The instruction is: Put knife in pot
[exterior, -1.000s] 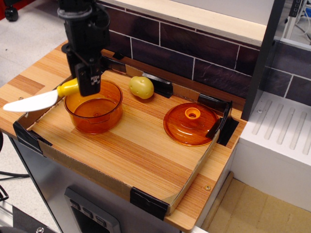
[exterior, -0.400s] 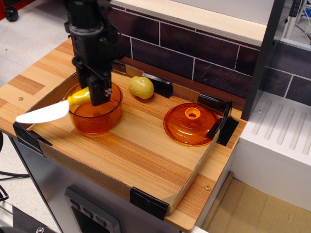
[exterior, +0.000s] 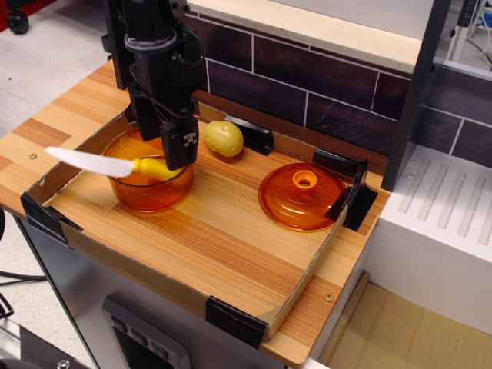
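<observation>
Over the last second the black pincer (exterior: 174,157) has carried the toy plastic knife with its white curved blade and rounded yellow handle (exterior: 115,164) rightward and lower: the handle, which earlier hung at the left rim of the round translucent orange plastic pot (exterior: 147,181), now sits over the pot's opening toward its right side, while the blade has swung from drooping outward to lying nearly level, its tip pointing left and reaching out past the pot's left rim. That puts the held end inside the pot's outline, so the task looks close to done; what seems to remain is a small lowering or tilt so the blade follows the handle in when let go, since a level blade overhanging the rim could tip the knife out. The pincer is clenched on the yellow handle, its fingers pointing straight down from the upright black arm, which stands above the back half of the pot and hides part of its far rim. Whether the handle touches the pot's floor or wall cannot be told. On the wooden table (exterior: 231,246), the yellowish potato (exterior: 224,138) lies just behind and to the right of the pot, and the flat orange knobbed lid (exterior: 301,197) rests well apart on the right.
</observation>
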You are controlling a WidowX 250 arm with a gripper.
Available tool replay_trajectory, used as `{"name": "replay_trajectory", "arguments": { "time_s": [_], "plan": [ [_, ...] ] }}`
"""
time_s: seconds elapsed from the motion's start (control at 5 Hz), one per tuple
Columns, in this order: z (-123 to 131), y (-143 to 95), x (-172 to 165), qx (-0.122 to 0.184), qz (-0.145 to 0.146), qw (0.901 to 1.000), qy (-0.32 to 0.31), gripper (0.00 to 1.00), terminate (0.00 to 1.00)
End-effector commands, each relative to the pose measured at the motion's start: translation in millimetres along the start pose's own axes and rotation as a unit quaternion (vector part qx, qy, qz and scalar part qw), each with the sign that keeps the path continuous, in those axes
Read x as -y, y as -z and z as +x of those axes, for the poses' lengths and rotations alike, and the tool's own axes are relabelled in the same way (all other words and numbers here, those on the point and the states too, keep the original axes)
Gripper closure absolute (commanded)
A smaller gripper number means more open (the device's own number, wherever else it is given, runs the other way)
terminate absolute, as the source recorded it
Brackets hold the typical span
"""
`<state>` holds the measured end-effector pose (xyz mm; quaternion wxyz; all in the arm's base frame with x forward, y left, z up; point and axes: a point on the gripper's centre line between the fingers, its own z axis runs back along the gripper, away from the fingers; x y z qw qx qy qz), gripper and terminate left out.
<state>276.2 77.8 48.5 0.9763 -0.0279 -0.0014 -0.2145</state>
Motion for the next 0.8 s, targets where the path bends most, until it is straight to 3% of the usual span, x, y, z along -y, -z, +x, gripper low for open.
{"name": "replay_trajectory", "arguments": {
  "time_s": [0.0,0.4,0.6],
  "plan": [
    [-7.9,-58.9,5.1,0.062,-0.003,0.9980,-0.009,0.00,0.00],
    [-11.1,-72.0,3.4,0.077,0.001,0.9964,-0.036,0.00,0.00],
    [-11.1,-72.0,3.4,0.077,0.001,0.9964,-0.036,0.00,1.00]
  ]
}}
